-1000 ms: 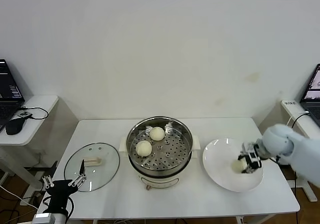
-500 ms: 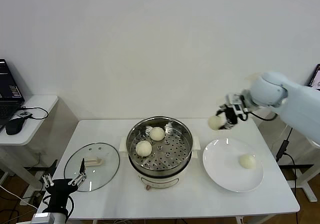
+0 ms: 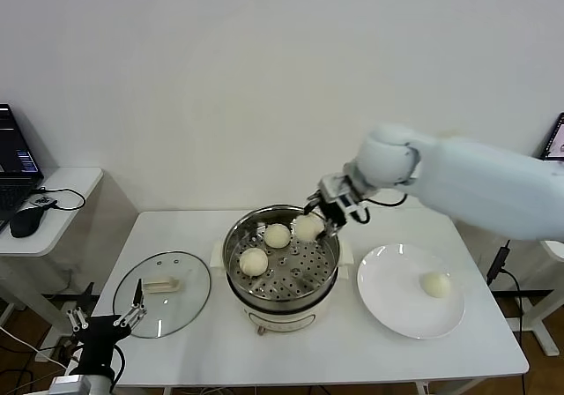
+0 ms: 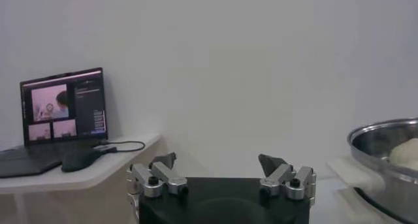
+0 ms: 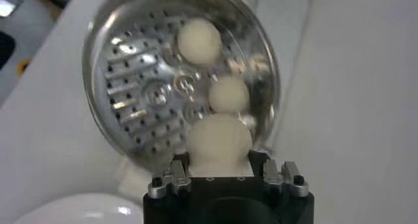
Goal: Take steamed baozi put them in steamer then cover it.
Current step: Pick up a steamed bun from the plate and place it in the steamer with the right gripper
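The steel steamer (image 3: 280, 302) stands at the table's middle with two baozi on its perforated tray, one at the back (image 3: 277, 235) and one at the left (image 3: 253, 261). My right gripper (image 3: 319, 223) is shut on a third baozi (image 3: 307, 227) and holds it over the steamer's back right rim. In the right wrist view that baozi (image 5: 219, 144) sits between the jaws above the tray (image 5: 140, 88), with the two others (image 5: 199, 39) beyond. A fourth baozi (image 3: 435, 284) lies on the white plate (image 3: 397, 311). My left gripper (image 3: 106, 324) is open and parked at the front left.
The glass lid (image 3: 185, 311) with its cream handle (image 3: 163, 284) lies flat left of the steamer. A side table with a laptop and mouse (image 3: 26, 221) stands at far left. In the left wrist view the steamer's rim (image 4: 385, 150) shows at one side.
My right gripper has lifted a baozi off the plate and carried it left, from above the plate to over the steamer's back right. One baozi stays on the plate.
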You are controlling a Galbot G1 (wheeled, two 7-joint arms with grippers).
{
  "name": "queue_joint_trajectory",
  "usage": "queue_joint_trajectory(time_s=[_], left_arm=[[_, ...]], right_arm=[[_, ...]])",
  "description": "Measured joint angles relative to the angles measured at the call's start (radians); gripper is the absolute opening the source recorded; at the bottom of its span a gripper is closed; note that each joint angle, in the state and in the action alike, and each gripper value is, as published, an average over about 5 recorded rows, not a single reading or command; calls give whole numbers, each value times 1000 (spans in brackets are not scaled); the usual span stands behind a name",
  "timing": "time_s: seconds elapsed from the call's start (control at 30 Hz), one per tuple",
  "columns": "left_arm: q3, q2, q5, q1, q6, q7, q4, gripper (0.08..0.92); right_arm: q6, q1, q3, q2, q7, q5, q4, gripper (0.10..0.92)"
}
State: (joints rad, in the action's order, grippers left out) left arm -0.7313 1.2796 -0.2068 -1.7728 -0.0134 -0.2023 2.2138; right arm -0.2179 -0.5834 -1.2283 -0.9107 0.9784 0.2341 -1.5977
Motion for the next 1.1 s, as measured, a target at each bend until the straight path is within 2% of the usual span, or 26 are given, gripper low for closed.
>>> queue_joint_trajectory(time_s=[0.53,1.1], left_arm=[[-1,29,1,6,3,-3,-2,823],[-1,31,1,0,18,-5,-14,823]], right_arm=[[244,10,-113,-114,-9,-218,-12,590],[325,37,-147,-143,2,-267,-36,611]])
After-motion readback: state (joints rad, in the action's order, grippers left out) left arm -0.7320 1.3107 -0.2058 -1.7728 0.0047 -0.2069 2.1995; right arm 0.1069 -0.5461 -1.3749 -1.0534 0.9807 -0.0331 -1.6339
